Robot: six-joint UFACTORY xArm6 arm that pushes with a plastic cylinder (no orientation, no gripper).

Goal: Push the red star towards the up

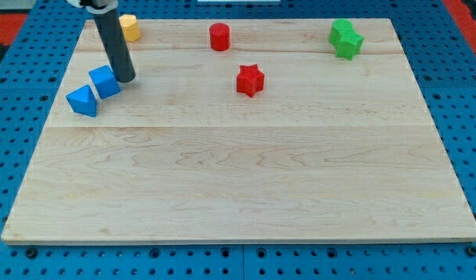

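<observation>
The red star (250, 80) lies on the wooden board (246, 179), in the upper middle of the view. My tip (125, 78) is far to the star's left, right beside the blue cube (104, 81), on its right side. The rod rises from there to the view's top left. A red cylinder (219, 36) stands above and a little left of the star, near the board's top edge.
A second blue block (82, 100), wedge-like, lies just below left of the blue cube. A yellow block (129, 27) sits at the top left, behind the rod. Two green blocks (345, 37) sit together at the top right. Blue pegboard surrounds the board.
</observation>
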